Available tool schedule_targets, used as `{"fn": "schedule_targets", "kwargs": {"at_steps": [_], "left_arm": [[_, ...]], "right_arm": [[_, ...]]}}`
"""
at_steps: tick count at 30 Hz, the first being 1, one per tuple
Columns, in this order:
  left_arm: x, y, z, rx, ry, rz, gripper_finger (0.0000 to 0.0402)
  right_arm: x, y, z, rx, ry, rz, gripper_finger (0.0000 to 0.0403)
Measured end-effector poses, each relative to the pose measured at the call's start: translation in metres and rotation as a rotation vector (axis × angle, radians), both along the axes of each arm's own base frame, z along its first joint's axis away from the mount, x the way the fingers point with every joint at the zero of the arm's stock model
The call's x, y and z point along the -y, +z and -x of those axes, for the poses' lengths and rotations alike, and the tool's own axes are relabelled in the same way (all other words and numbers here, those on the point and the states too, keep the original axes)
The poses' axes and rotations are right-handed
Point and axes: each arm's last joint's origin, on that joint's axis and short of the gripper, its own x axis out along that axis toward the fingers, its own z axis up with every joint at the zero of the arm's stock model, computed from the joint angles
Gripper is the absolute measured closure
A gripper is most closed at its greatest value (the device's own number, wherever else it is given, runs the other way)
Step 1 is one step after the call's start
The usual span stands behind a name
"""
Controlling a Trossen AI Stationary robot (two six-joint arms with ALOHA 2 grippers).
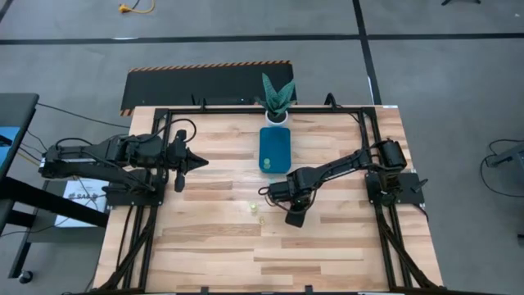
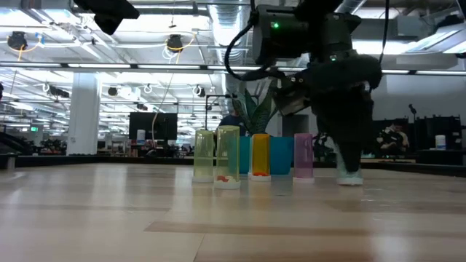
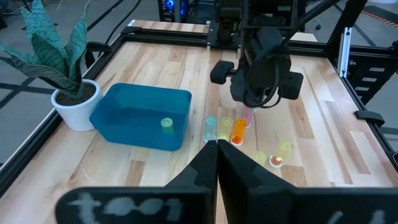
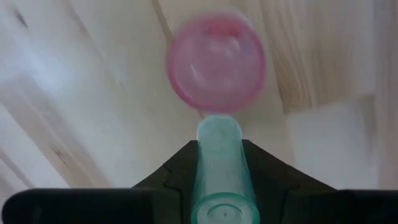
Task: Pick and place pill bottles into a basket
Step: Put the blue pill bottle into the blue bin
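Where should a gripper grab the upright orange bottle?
Probably from straight above, closing on the upper sides of the orange pill bottle. It stands upright, and the pink pill bottle stands close beside it, so a sideways approach might knock that over.

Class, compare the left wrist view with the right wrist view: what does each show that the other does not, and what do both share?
Only the left wrist view shows the teal basket with a yellow-green bottle inside, the potted plant and the orange bottle. Only the right wrist view shows the right hand shut on a pale green bottle. Both show the pink bottle and the wooden table.
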Motion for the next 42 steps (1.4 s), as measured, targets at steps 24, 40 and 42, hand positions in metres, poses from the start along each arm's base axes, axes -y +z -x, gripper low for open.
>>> {"fn": "schedule_targets", "kwargs": {"at_steps": [24, 40, 42], "left_arm": [[0.000, 0.000, 0.000, 0.003, 0.011, 0.027, 0.0401], [0.000, 0.000, 0.000, 0.002, 0.008, 0.019, 0.0401], [0.000, 0.000, 0.000, 0.002, 0.008, 0.019, 0.0401]], "right_arm": [[0.049, 0.028, 0.019, -0.184, 0.005, 0.139, 0.0301], [0.133, 0.126, -0.001, 0.168, 0.013, 0.211, 0.0301], [0.144, 0.130, -0.003, 0.221, 0.028, 0.224, 0.0301]]}}
